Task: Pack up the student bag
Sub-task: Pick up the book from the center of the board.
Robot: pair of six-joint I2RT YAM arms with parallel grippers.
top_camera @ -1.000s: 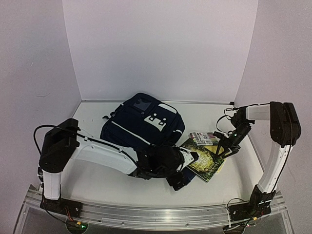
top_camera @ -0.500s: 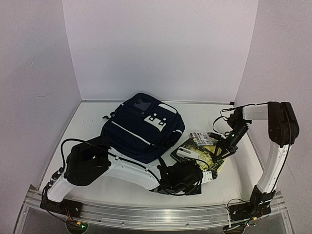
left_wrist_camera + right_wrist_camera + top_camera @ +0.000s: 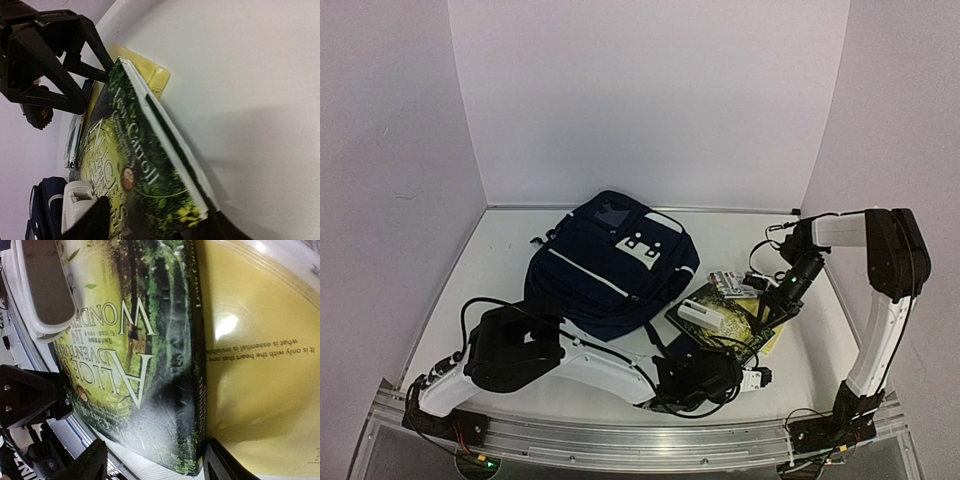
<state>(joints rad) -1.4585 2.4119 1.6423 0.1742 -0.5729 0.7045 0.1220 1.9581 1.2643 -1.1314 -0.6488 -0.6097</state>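
1. navy backpack [image 3: 610, 262] with thin white stripes lies flat on the white table [image 3: 500, 260], centre-left, white patch facing up. neither arm touches it.
2. just right of the backpack is a green book [image 3: 735, 332], an "alice" by lewis carroll. it rests partly on a yellow book [image 3: 260, 365].
3. a white case [image 3: 700, 314] sits on the green cover, at the end nearer the backpack.
4. a small packet [image 3: 733, 283] lies beside the far edge of the books.
5. left arm lies low along the front of the table. the left gripper [image 3: 752, 374] is at the near corner of the green book.
6. left wrist view: that corner is between the fingers [image 3: 97, 220], one on the cover side and one under the book. they stand wide apart, so the gripper is open, not clamped on the book. the corner stands off the table, with shadow beneath it.
7. right gripper [image 3: 772, 312] is at the far-right end of the books, pointing down.
8. right wrist view: its fingers [image 3: 92, 460] stand apart. one is over the green cover and the other over the yellow book, with the spine edge between them. nothing is pinched. i cannot tell if the tips touch the covers.
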